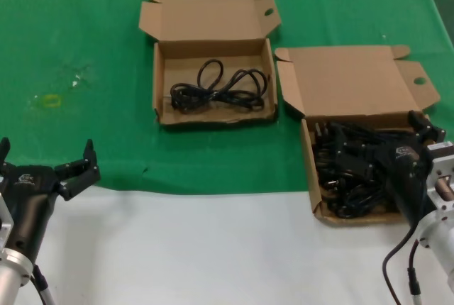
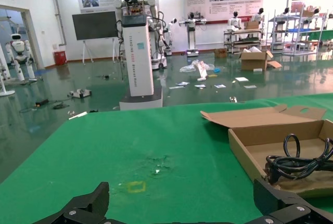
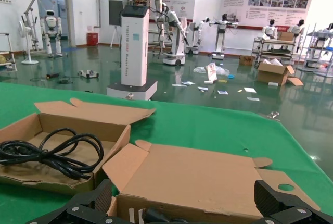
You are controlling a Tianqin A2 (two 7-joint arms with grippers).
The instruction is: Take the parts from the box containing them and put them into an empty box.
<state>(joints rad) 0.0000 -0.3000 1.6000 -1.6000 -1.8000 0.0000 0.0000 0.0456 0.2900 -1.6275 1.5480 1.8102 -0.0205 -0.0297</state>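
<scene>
So the worktop (image 1: pixel 85 28) has a green cloth over its far part and a plain white strip nearest the robot. Two brown cardboard boxes sit on the green, both with lids flipped open toward the far side.

The box further away and more to the left (image 1: pixel 214 81) isn't actually empty: it's got one black cord (image 1: pixel 220 91) looped up in it, lying flat on the bottom. You can see that same box (image 2: pixel 291 146) and cord (image 2: pixel 299 161) from the left wrist view, and again in the right wrist view as the box (image 3: pixel 57 146) with the cord (image 3: pixel 49 153) coiled inside.

The other box (image 1: pixel 355 142) is on the right and nearer, just beside the first one, corners close but not overlapping. It's packed with a tangled pile of black cords and plugs (image 1: pixel 347 170). In the right wrist view its open lid (image 3: pixel 197 177) fills the foreground.

The right hand (image 1: pixel 418 135) is down over the near right part of that full box, fingers spread apart, right above or into the pile. Can't tell whether it's touching any cord, and nothing is pinched between the fingers.

The left hand (image 1: pixel 46 159) is off at the near left, over the edge where green meets white, well apart from both boxes, fingers spread wide and holding nothing.
</scene>
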